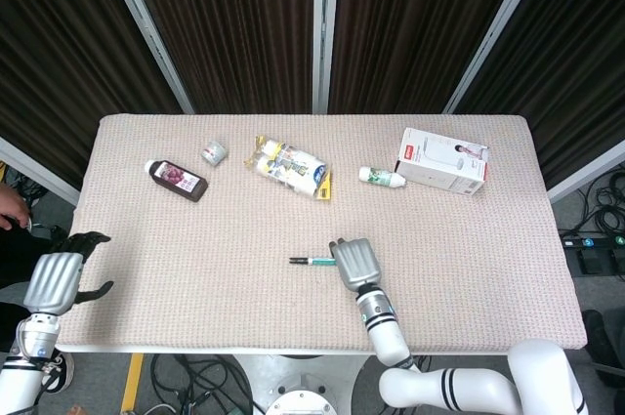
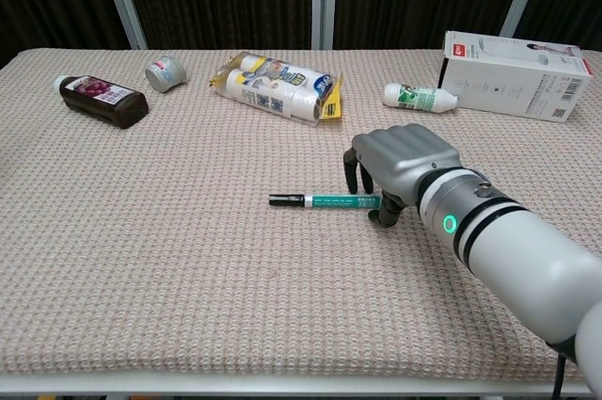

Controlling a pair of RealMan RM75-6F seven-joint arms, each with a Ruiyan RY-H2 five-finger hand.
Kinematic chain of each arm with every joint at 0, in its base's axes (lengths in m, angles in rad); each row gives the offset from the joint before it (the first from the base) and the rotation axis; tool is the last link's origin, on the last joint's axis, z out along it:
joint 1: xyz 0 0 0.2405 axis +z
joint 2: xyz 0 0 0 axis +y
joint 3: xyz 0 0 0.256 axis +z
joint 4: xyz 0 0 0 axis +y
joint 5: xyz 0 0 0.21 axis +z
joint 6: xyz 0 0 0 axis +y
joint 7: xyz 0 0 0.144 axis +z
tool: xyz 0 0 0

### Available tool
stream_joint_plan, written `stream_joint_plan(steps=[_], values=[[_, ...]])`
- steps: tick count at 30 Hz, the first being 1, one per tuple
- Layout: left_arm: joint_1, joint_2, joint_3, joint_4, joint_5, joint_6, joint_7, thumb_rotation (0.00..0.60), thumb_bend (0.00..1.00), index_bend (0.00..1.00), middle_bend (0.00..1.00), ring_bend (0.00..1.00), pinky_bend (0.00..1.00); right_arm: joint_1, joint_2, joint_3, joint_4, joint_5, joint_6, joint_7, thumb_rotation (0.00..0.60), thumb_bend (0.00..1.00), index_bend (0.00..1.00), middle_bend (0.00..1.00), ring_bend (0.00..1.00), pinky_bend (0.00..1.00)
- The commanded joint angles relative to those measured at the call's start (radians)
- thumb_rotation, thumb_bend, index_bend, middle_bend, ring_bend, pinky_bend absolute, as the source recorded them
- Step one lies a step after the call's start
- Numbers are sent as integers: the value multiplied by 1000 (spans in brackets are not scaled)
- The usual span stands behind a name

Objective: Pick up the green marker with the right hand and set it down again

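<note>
**Green marker lying on the mat, right hand arching over its near end**

Green-barrelled with a black cap, the green marker [image 2: 324, 200] is lying flat on the woven beige table cover [image 2: 169, 259], roughly mid-table, with its cap pointing toward the robot's left. The right hand [image 2: 400, 163] is crouching over the marker's green end, its dark fingers [image 2: 352, 174] curling down on the far side of the barrel and the thumb coming down on the near side. The marker is sitting on the cover, not lifted; whether the fingertips are actually pressing on it I cannot tell, so the grip itself is unclear. From the head view the right hand [image 1: 353, 263] is covering that end of the marker [image 1: 308, 261], leaving the cap and much of the green barrel showing.

The left hand [image 1: 61, 277] is hanging off the table's left edge, holding nothing, its fingers spread apart.

Along the far side of the table a dark bottle [image 2: 103, 98] is lying on its side, a small grey jar [image 2: 165, 72] is resting near it, a clear pack of small bottles [image 2: 275, 85] is sitting centre-back, and a little white bottle [image 2: 418, 96] is lying just beside a white carton [image 2: 515, 63].
</note>
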Motion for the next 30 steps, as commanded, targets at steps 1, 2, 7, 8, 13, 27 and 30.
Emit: stream_joint_plan(steps=[1,2,7,8,13,27,30], values=[[0,-2,0,4,-2,-2,-2,600,176,247,229,189,258,3,-7,1,8,2,-1,0,600,220,428,430,862,959],[3,-2,2,6,-2,-1,-5,600,176,247,229,189,258,4,-10,1,11,4,-1,-1,600,220,428,430,862,959],[4,-6,4,16,-3,-6,-15,600,176,247,229,188,257,9,-26,1,33,5,2,-8,600,224,428,436,862,959],[3,-7,4,18,-4,-7,-15,600,176,247,228,188,258,9,-28,1,37,4,2,-8,600,226,428,438,862,959],[3,-9,4,22,-5,-11,-19,600,175,247,228,188,258,9,-44,0,62,-11,12,-3,600,233,440,455,862,959],[1,-17,6,32,-7,-21,-24,600,176,247,229,188,258,4,-58,3,85,-23,14,-5,600,260,493,497,862,959],[1,-18,7,33,-8,-23,-23,600,176,247,228,189,258,0,-63,1,89,-31,21,-2,600,267,519,518,862,959]])
